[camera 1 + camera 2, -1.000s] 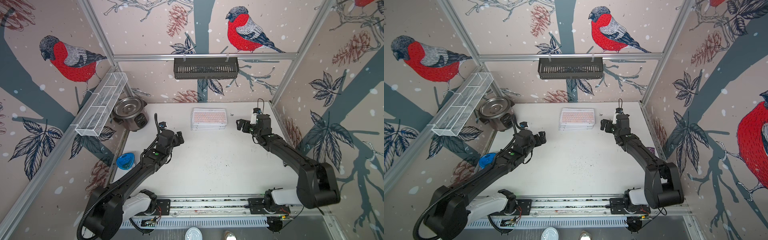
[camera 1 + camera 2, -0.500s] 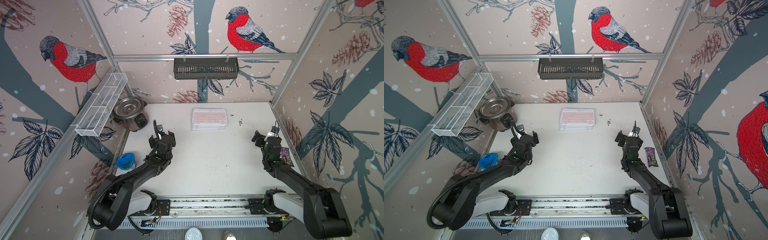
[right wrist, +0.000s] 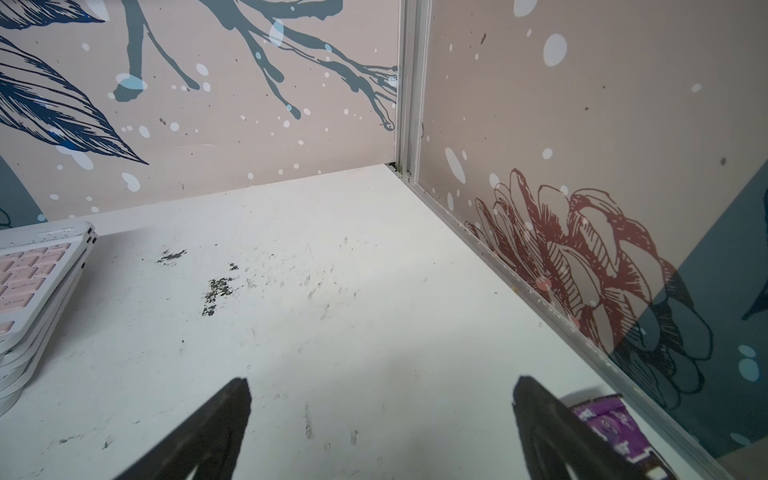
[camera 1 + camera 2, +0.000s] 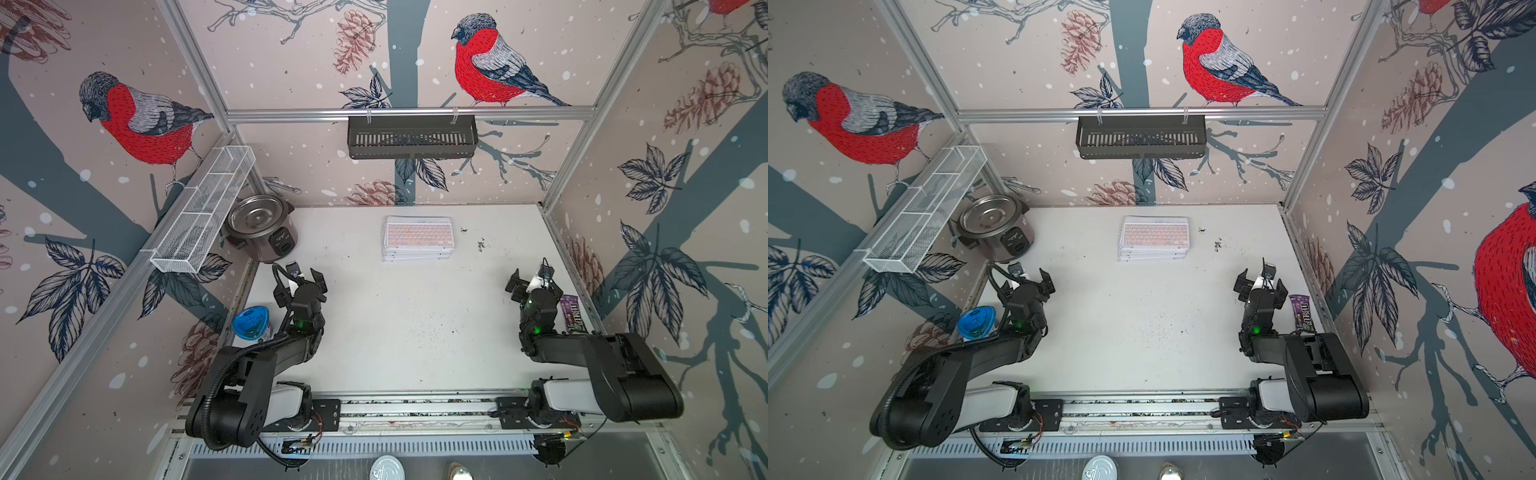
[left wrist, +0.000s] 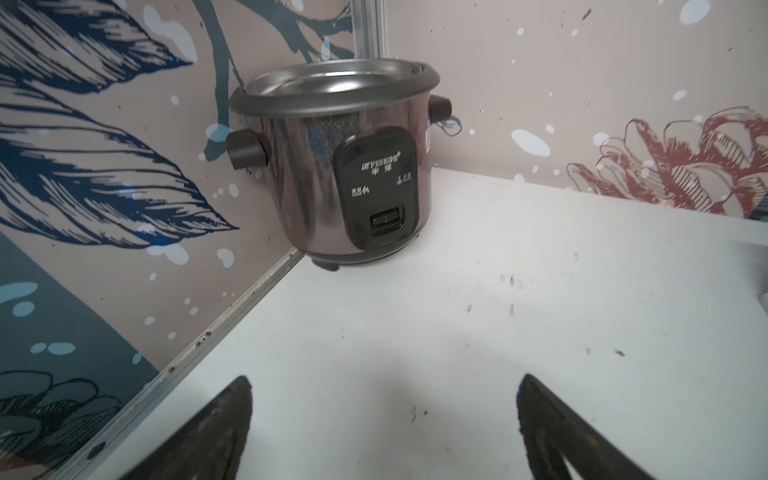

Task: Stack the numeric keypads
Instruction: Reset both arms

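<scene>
Plainly, the keypads (image 4: 417,239) (image 4: 1153,239) lay in 1 neat pile at the rear middle of the table (image 4: 415,340), a pink-keyed 1 on top, with several white edges showing beneath it in the right wrist view (image 3: 37,291); the exact count could not be told. Both arms were folded back near the front rail, well apart from the pile. The left gripper (image 4: 299,286) (image 4: 1025,286) hovered over bare table with its jaws spread wide and nothing between them, as the left wrist view (image 5: 384,382) confirmed. It faced the cooker (image 4: 259,226) (image 5: 336,166), which stood in the rear left corner against the wall, upright, its steel top shining; whether that was a lid or a bare inner pot could not be told. The right gripper (image 4: 534,286) (image 4: 1261,284) (image 3: 382,382) was likewise spread and held nothing, just beside a purple candy pack (image 4: 571,311) (image 3: 611,424) lying flat along the right wall. A white mesh tray (image 4: 203,208) hung on the left wall, split into compartments. A black slotted basket (image 4: 411,137) hung from the rear rail; its inside was hidden from these angles. A blue-topped tub (image 4: 249,324) sat by the left arm at the table's left edge, contents unseen.
</scene>
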